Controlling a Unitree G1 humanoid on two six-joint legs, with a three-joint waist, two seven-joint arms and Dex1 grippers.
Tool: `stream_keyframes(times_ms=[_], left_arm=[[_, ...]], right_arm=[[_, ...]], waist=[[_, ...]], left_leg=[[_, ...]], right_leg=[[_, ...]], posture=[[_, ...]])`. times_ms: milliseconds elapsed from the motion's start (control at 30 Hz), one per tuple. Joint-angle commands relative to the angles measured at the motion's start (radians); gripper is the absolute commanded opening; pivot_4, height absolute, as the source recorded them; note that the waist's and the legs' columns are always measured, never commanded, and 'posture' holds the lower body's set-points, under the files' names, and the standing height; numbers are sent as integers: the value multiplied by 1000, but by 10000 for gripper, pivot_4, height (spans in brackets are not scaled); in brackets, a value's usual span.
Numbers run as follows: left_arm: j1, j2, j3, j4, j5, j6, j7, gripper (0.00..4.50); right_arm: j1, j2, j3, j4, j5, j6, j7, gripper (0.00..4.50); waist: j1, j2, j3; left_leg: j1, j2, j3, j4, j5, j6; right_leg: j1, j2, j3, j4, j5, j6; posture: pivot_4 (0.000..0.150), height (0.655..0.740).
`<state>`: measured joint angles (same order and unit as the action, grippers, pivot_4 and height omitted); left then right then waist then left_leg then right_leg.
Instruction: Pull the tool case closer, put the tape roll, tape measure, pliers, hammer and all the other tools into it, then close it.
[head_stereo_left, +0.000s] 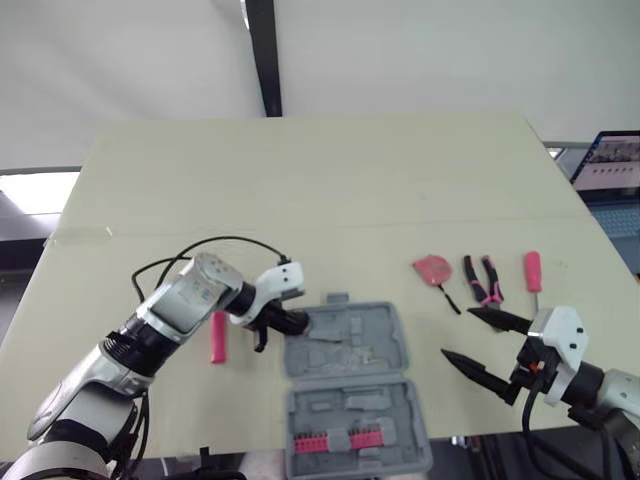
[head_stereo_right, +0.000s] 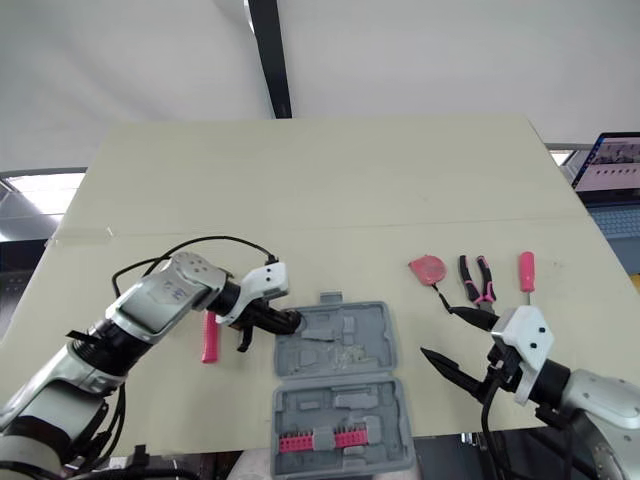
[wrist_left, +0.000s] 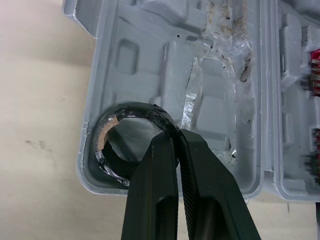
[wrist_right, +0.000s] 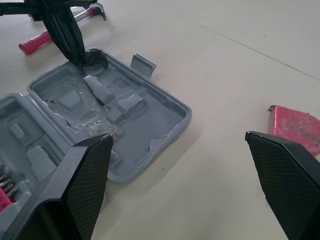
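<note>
The grey tool case (head_stereo_left: 372, 345) lies open at the table's near middle, with pink bits (head_stereo_left: 336, 440) in its near half. My left gripper (head_stereo_left: 288, 322) is shut on the rim of a black tape roll (wrist_left: 117, 150), which is in the far half's left corner pocket. Whether the roll rests on the plastic I cannot tell. A pink-handled hammer (head_stereo_left: 218, 337) lies just left of the case. To the right lie a pink tape measure (head_stereo_left: 432, 268), pliers (head_stereo_left: 484, 280) and a pink screwdriver (head_stereo_left: 533, 272). My right gripper (head_stereo_left: 487, 343) hovers open near the front edge, right of the case.
A laptop (head_stereo_left: 612, 165) stands beyond the table's right edge. The far half of the beige table (head_stereo_left: 320, 190) is bare. A black cable (head_stereo_left: 200, 250) loops over my left forearm.
</note>
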<state>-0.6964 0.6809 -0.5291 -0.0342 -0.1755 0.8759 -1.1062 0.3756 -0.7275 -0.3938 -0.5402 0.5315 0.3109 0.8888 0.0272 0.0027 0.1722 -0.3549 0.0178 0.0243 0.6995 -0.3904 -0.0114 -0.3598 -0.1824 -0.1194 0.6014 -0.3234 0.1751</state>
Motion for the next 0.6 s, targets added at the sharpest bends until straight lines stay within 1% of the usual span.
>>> stream_keyframes(times_ms=[33, 100, 133, 200, 233, 367, 533, 600], left_arm=[[-15, -2, 9, -9, 6, 1, -8, 3771], [-22, -2, 15, -16, 3, 21, -4, 10267], [-27, -3, 24, -26, -5, 39, -3, 14614], [-35, -1, 37, -46, -20, 69, -5, 25421], [-39, 3, 43, -58, -24, 81, -3, 29988], [-42, 23, 56, -100, -31, 105, 1, 29988], [-5, -5, 164, -144, -56, 111, 82, 29988], [52, -7, 188, -174, -53, 94, 121, 24631]], right_arm=[[4, -3, -29, -33, 16, -5, 0, 45000], [2, -2, -27, -33, 15, -4, -1, 45000], [2, -2, -26, -34, 15, -4, -2, 45000], [1, -1, -24, -34, 14, -3, -3, 45000], [-1, -1, -23, -34, 14, -3, -3, 45000], [-11, -3, -19, -28, 13, -2, -3, 45000], [-25, -3, -13, -24, 9, 0, -6, 45000], [-26, -3, -14, -23, 7, 0, -7, 45000]], waist=[[0, 0, 0], [0, 0, 0], [0, 0, 0], [1, 0, 0], [0, 0, 0], [0, 0, 0], [-1, 0, 0], [-2, 0, 0]], left_leg=[[0, 0, 0, 0, 0, 0], [0, 0, 0, 0, 0, 0], [0, 0, 0, 0, 0, 0], [0, 0, 0, 0, 0, 0], [0, 0, 0, 0, 0, 0], [0, 0, 0, 0, 0, 0], [0, 0, 0, 0, 0, 0], [0, 0, 0, 0, 0, 0]], right_leg=[[0, 0, 0, 0, 0, 0], [0, 0, 0, 0, 0, 0], [0, 0, 0, 0, 0, 0], [0, 0, 0, 0, 0, 0], [0, 0, 0, 0, 0, 0], [0, 0, 0, 0, 0, 0], [0, 0, 0, 0, 0, 0], [0, 0, 0, 0, 0, 0]], posture=[[1500, 7400], [1500, 7400], [1500, 7400], [1500, 7400], [1500, 7400], [1500, 7400], [1500, 7400], [1500, 7400]])
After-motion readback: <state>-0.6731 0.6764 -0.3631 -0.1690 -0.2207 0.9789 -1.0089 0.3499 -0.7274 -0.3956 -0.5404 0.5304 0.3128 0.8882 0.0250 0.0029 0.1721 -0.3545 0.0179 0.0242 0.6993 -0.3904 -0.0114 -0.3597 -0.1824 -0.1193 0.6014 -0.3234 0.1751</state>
